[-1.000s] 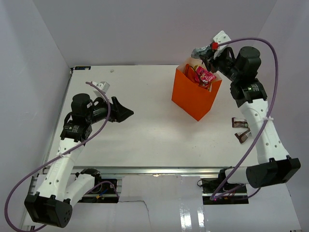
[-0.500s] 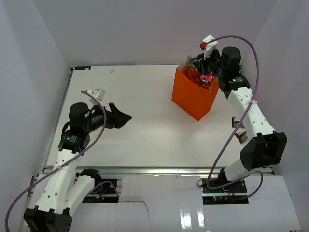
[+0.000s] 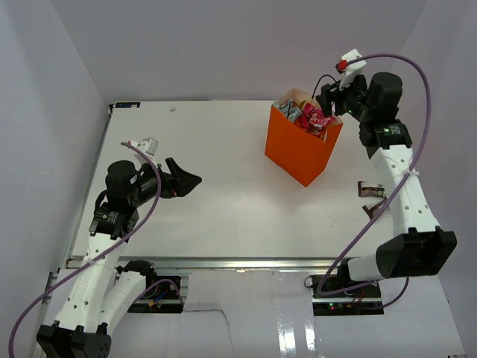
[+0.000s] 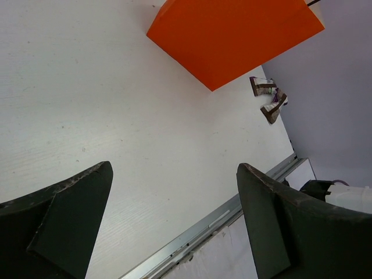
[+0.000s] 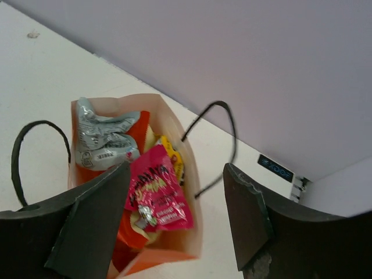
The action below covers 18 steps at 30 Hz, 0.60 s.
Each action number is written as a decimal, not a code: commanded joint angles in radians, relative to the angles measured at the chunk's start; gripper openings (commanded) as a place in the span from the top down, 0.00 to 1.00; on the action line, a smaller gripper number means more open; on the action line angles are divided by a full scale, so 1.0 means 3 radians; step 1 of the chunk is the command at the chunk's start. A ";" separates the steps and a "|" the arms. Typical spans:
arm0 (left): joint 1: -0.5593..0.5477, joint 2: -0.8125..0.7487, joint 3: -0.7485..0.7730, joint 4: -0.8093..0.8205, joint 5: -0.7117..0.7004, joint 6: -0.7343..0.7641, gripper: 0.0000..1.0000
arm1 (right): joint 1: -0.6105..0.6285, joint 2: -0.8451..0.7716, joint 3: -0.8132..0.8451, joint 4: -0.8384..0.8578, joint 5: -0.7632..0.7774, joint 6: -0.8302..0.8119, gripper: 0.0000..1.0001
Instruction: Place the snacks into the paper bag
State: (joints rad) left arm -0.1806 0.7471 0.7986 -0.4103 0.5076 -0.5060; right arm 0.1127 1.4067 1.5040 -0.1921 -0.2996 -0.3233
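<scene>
The orange paper bag (image 3: 298, 153) stands upright at the back right of the table, and it also shows in the left wrist view (image 4: 232, 35). In the right wrist view its rim (image 5: 195, 221) surrounds a pink-magenta packet (image 5: 158, 192), a yellow wrapper (image 5: 172, 156), the red-orange chip bag (image 5: 139, 125) and a crumpled silver packet (image 5: 104, 142). The pink packet (image 3: 317, 119) sticks out of the top. My right gripper (image 3: 329, 99) (image 5: 174, 218) is open and empty, just above and behind the bag's far right edge. My left gripper (image 3: 190, 180) (image 4: 174, 221) is open and empty, well to the left of the bag.
Two small dark brown wrappers (image 3: 370, 189) (image 3: 375, 210) lie on the table right of the bag, near my right arm; they also show in the left wrist view (image 4: 264, 87). The bag's black cord handles (image 5: 224, 139) hang outward. Walls enclose the table.
My right gripper has pulled back to the right from the bag's mouth, empty. The snacks stay in the bag. My left arm has barely moved.
</scene>
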 commanded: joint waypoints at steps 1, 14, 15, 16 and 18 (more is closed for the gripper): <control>-0.0006 -0.0011 0.0017 0.0084 -0.0061 -0.0077 0.02 | -0.0242 -0.0342 0.0116 -0.0295 -0.0100 0.0162 0.29; -0.0001 0.0326 -0.0100 0.0350 0.0118 -0.0139 0.02 | -0.0918 -0.0767 -0.1356 -0.1425 0.1780 0.0719 0.18; -0.0001 0.0352 -0.0100 0.0375 0.0159 -0.0144 0.02 | -0.0994 -0.0722 -0.1509 -0.1486 0.1994 0.0882 0.18; -0.0001 0.0378 -0.0095 0.0391 0.0174 -0.0144 0.02 | -0.1050 -0.0706 -0.1581 -0.1497 0.2057 0.0959 0.17; -0.0001 0.0450 -0.0090 0.0401 0.0215 -0.0144 0.02 | -0.1239 -0.0690 -0.1735 -0.1507 0.2063 0.1143 0.14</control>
State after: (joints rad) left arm -0.1806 0.8726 0.7738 -0.3256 0.5343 -0.5438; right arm -0.1970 1.2175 1.0126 -0.5980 0.1711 -0.1036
